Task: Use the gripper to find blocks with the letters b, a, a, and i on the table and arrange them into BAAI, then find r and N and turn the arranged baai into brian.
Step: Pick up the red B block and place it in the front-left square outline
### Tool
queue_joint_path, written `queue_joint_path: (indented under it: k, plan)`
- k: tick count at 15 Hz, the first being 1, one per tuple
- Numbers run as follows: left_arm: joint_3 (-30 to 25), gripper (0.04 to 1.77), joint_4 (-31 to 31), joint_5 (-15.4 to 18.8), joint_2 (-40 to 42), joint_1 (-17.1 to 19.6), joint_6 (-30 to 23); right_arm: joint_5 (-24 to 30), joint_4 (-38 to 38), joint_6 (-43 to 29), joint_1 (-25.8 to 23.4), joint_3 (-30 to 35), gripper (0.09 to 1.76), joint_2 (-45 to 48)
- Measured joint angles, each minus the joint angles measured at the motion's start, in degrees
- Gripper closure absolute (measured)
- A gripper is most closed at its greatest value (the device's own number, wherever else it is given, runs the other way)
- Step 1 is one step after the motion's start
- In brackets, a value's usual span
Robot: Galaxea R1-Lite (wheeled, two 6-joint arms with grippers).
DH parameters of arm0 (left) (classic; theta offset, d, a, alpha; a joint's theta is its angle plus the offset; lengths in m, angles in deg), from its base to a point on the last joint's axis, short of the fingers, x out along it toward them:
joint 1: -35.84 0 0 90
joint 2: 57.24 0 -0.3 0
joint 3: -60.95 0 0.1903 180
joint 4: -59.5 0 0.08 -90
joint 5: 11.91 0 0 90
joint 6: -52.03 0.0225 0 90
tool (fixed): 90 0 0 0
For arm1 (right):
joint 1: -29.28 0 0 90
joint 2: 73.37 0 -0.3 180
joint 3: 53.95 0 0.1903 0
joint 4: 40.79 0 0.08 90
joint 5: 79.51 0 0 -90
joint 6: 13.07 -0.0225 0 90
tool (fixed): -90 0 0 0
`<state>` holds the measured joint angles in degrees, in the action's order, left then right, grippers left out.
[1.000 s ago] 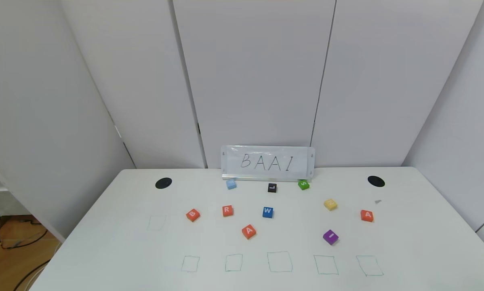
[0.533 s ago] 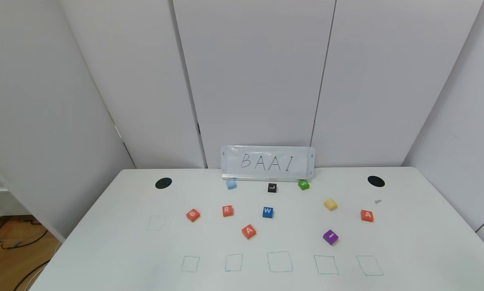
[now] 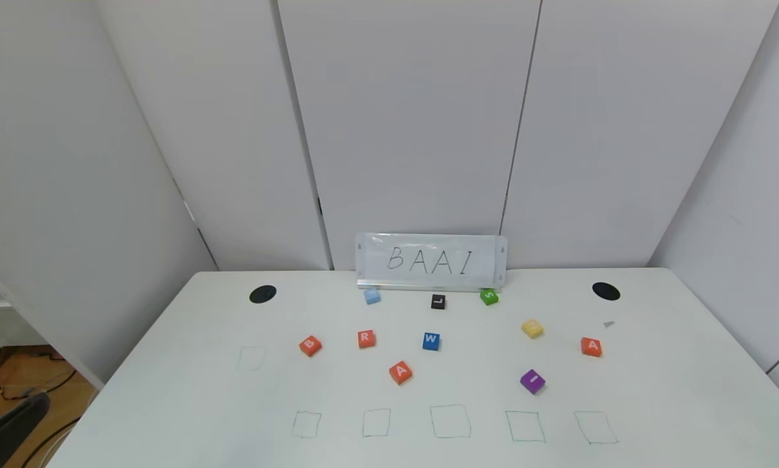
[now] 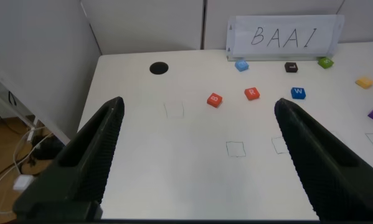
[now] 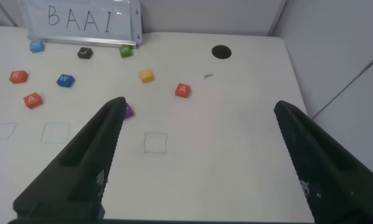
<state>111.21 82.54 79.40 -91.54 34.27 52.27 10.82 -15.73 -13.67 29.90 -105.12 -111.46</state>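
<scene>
1. Head view: neither arm reaches over the table [image 3: 656, 390]; only a dark part shows at the lower left corner, off the table's edge.
2. The left claw [image 4: 198, 155] hangs above the table's left near side, its fingers [image 4: 89, 155] spread wide with nothing between them.
3. Ahead of the left claw, going left to right, lie the B block [image 3: 310, 345], the r [image 3: 366, 338] and a blue W block [image 3: 431, 341], well apart from each other.
4. One A block [image 3: 400, 372] lies nearer the robot than the r and the W block, between them.
5. Beyond the left claw, close to a white card [image 3: 431, 261] lettered BAAI at the far edge, sit a pale blue block [image 3: 372, 296], a black L block [image 3: 437, 301] and a green S block [image 3: 488, 297].
6. A row of five thin drawn squares [image 3: 450, 421] runs along the near edge, all bare; a sixth square [image 3: 251, 358] lies apart to the left.
7. The right claw [image 5: 202, 155] hangs above the table's right near side, its fingers [image 5: 89, 162] also wide apart and holding nothing.
8. Ahead of the right claw lie the purple I block [image 3: 532, 381], a yellow block [image 3: 532, 328] and the second A block [image 3: 591, 346], each apart from the others.
9. Two black discs [image 3: 263, 294] mark the far corners.
</scene>
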Motion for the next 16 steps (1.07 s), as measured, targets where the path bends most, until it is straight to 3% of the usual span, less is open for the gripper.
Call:
queue_joint_path:
  k: [10, 12, 16]
  plan:
    - [2.66, 0.09, -0.07, 0.00, -5.33, 0.01, -0.73, -0.04, -2.54, 0.00, 0.09, -1.95, 0.14, -5.30]
    - [6.38, 0.09, -0.18, 0.00, -11.61, 0.09, -1.55, -0.09, -4.95, 0.02, 0.11, -3.34, 0.14, -11.25]
    - [16.37, 0.09, -0.05, -0.02, -33.69, 0.01, -2.73, 0.02, -9.11, 0.00, 0.09, -7.96, 0.14, -31.01]
